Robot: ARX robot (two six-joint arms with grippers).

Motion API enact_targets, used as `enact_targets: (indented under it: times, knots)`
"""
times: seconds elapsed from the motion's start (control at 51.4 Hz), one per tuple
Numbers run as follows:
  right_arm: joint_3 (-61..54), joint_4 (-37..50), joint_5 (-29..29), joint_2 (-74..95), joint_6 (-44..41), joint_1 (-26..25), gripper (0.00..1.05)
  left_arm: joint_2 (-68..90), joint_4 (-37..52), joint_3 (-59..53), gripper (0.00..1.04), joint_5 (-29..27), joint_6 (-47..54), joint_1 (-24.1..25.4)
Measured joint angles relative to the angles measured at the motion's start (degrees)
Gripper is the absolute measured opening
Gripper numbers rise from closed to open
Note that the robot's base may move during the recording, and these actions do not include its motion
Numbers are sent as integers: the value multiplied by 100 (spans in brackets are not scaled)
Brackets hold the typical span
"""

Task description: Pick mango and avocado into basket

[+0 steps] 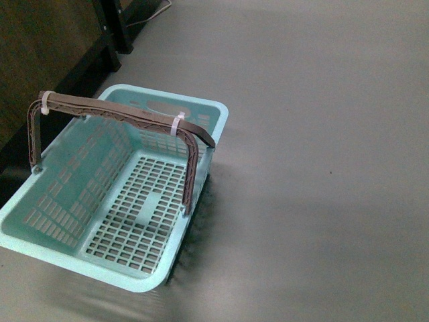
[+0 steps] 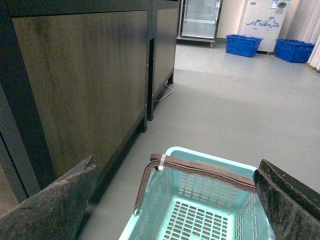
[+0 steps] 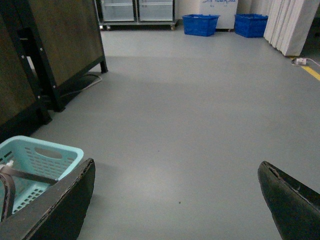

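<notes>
The light blue basket [image 1: 107, 194] stands empty on the grey floor, its brown handles raised and tied with white zip ties. It also shows in the left wrist view as the basket [image 2: 200, 200] and partly in the right wrist view as the basket [image 3: 35, 160]. My left gripper [image 2: 175, 200] hangs open above it, with nothing between its fingers. My right gripper [image 3: 175, 200] is open over bare floor, to the right of the basket. The mango and the avocado are out of view. Neither arm shows in the front view.
A dark wooden cabinet [image 2: 85, 85] with black legs stands just left of the basket. Two dark blue crates [image 3: 200, 24] and glass-door fridges [image 3: 137, 10] stand far off at the back. A white curtain [image 3: 292, 25] hangs at the far right.
</notes>
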Motion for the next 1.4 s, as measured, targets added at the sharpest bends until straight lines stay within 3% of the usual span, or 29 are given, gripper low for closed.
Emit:
enact_targets:
  times: [0.701,0.798,0.876,0.935,1.09,1.246,1.402]
  knots:
    - [0,0,0,0,0,0,96,2,-2,0,96,4,0,0]
    - [0,0,2,0,0,0,96,826,-1259,533,96,1220,-1108,278]
    - [0,0,0,2,0,0,96,1641,-1408,745,96,1657,-2081,240]
    - [0,0,2,0,-2,0,96,2214,-1078,813,96,1759,-2800,168]
    - [0,0,2,0,-2,0,96,4562,1143,1237,96,1635,-4859,76]
    - [0,0,2,2,0,0,96,7772,3438,2013,96,704,-6417,-310]
    - [0,0,2,0,0,0,96,10146,4050,3163,96,271,-7200,-894]
